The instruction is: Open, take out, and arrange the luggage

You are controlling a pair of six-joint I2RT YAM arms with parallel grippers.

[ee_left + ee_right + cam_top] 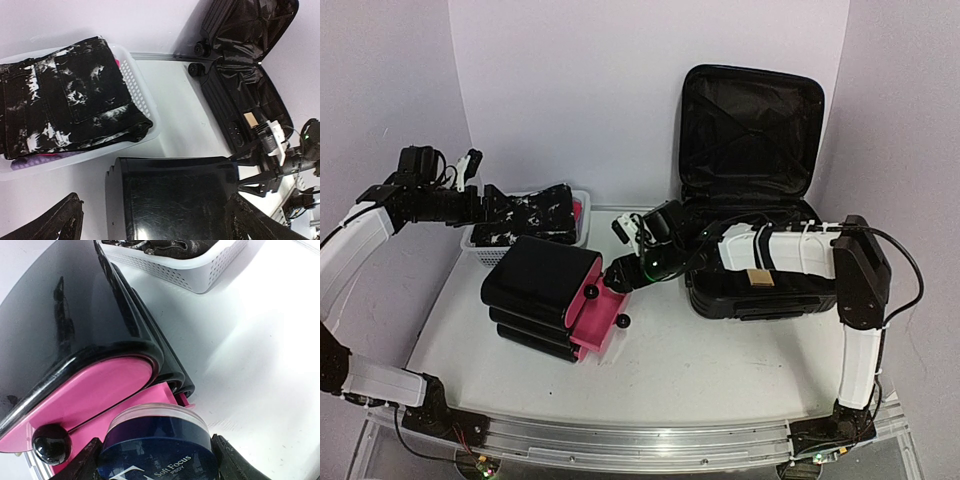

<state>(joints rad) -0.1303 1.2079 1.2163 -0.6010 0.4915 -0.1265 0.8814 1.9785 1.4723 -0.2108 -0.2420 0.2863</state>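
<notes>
The luggage (752,135) is a large black suitcase standing open at the back right, lid upright and black lining showing; it also shows in the left wrist view (245,90). My right gripper (620,273) reaches left from in front of it and is shut on a round jar with a dark blue lid (157,440), held over the open pink drawer (115,385) of the small black case (542,280). My left gripper (505,212) is open and empty above the near edge of the white basket (582,205). Its fingers (62,222) are well above the small case's top (170,195).
The white perforated basket (145,100) at the back left holds folded black-and-white jeans (65,95). The small case's pink side has black knobs (623,321), one close to the jar (50,442). Bare table lies in front of the case and the suitcase.
</notes>
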